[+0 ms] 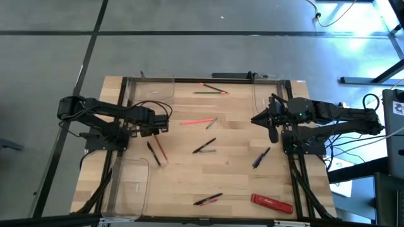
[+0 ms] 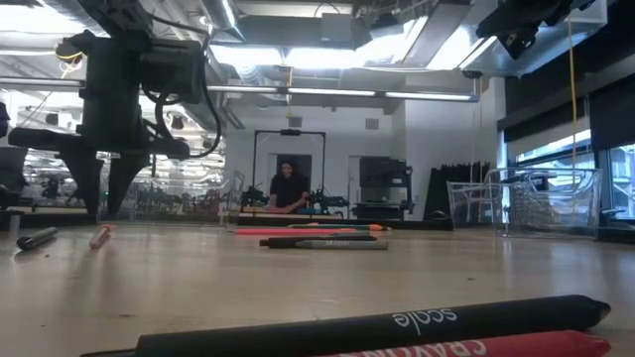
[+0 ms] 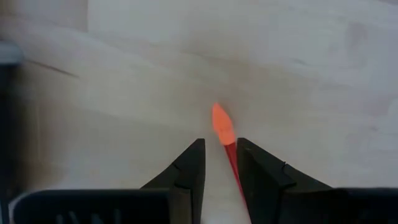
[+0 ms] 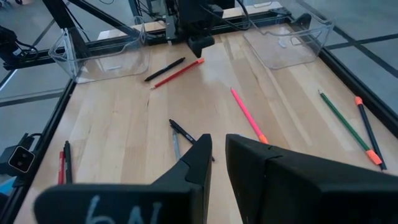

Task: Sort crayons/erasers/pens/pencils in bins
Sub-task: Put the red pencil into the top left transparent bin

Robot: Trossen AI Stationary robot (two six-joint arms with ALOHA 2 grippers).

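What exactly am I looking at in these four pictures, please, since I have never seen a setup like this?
This is a robot with two dark arms at a wooden table. One picture looks straight down, one looks level across the tabletop, and two come from cameras on the wrists.

The left gripper hangs over a red pencil lying beside a black pen. Its wrist camera shows the pencil's orange eraser end between the open fingers; nothing is held yet. The right gripper waits by the table's right side, holding nothing.

More pens, pencils and crayons lie scattered about, with a flat red bar near the front. Clear bins stand near the table's corners.
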